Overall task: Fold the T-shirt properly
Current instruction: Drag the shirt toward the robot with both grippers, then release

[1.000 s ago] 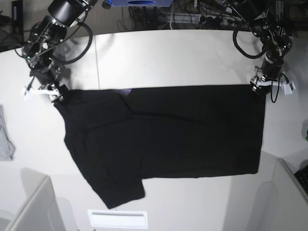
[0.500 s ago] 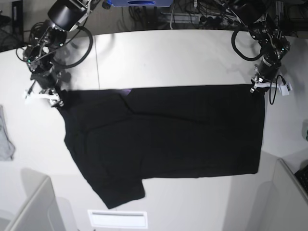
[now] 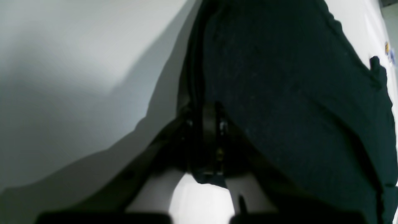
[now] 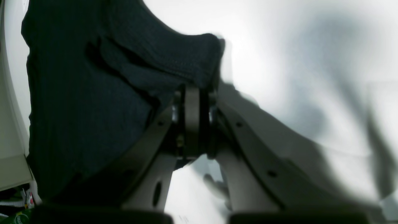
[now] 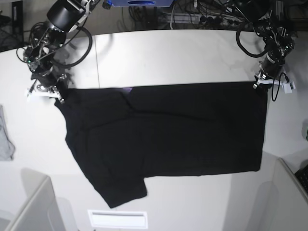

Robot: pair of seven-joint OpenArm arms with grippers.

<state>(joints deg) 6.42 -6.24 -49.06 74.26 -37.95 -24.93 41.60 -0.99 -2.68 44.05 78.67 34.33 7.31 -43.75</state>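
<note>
The black T-shirt (image 5: 163,134) lies spread flat on the white table (image 5: 168,53), plain side up. A bit of purple print (image 5: 127,89) shows at its far edge, and one sleeve (image 5: 118,190) points to the front. My left gripper (image 5: 262,85) is shut on the shirt's far right corner. In the left wrist view the left gripper (image 3: 211,116) pinches the dark cloth (image 3: 279,93). My right gripper (image 5: 58,96) is shut on the far left corner. In the right wrist view the right gripper (image 4: 192,90) clamps a bunched fold of the cloth (image 4: 130,71).
A small grey cloth (image 5: 5,137) lies at the table's left edge. Pale partitions stand at the front left (image 5: 29,202) and front right (image 5: 288,192). A white slotted plate (image 5: 118,219) sits at the front edge. Cables and gear (image 5: 192,14) run behind the table.
Both grippers have closed on the corners. The shirt's far edge has hardly shifted.
</note>
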